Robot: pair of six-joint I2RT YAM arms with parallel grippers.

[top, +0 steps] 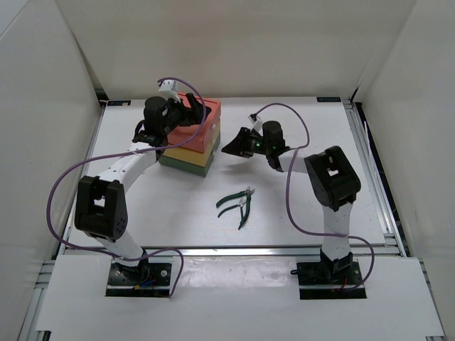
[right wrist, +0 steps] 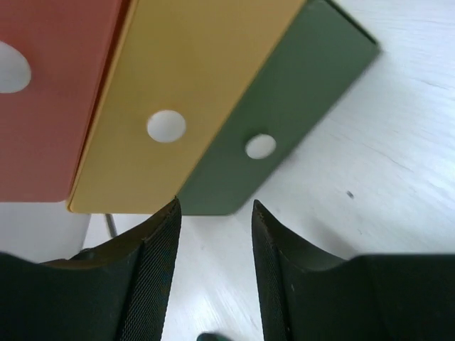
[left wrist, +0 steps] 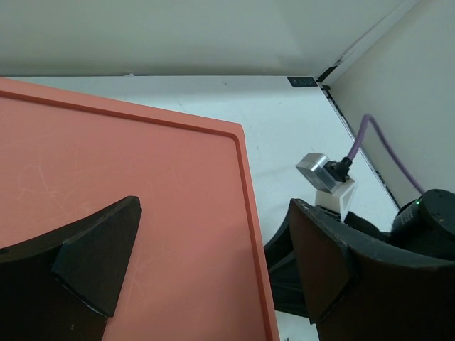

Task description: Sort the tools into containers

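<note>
R gripper [right wrist: 213,263]: jaws partway apart, nothing between the fingers [right wrist: 153,273], so it's holding nothing. It points at the fronts of the drawer stack and sits just short of them; no contact visible.

Straight ahead of the gap is the lower corner of the dk-green drawer, w/ the yellow drawer beside it in the right wrist view. The salmon drawer [right wrist: 50,121] is at the left edge of that view. In the top view the stack runs salmon on top, yellow mid, dk-green at the bottom. Each front has a small white knob [right wrist: 166,126]; none is between the fingers. All 3 fronts look pushed in and the insides are hidden, so can't tell what's in them.

L gripper [left wrist: 206,277]: jaws spread wide, empty. It hangs over the flat top of the salmon drawer, one finger above that surface, the other out past its edge. Touching or just above: can't tell.

Two pliers [top: 243,210] w/ dk-green handles lie on the table [top: 142,192]. Their heads are close together and the handles splay apart. They're on the near side of the R gripper, toward the arm bases, well apart from the stack and from both grippers.
</note>
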